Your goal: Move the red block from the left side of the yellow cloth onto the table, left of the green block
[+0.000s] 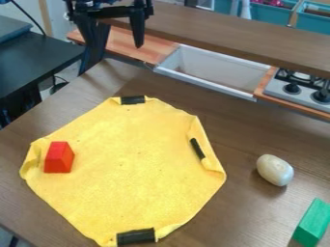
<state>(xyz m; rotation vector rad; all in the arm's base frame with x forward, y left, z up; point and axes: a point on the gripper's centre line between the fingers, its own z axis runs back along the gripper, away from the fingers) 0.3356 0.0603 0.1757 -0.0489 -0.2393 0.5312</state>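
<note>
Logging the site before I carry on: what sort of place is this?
Probably a robot test bench with a toy kitchen: a black robot arm hangs over a wooden table, with a small stove and a sink-like basin set behind it.

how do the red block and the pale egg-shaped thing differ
The red block has flat faces and edges; the pale egg-shaped thing is rounded. The block is bright red, the egg-shaped thing whitish. The block sits on the yellow cloth, the egg-shaped thing on the brown tabletop. Both are much smaller than the cloth.
</note>
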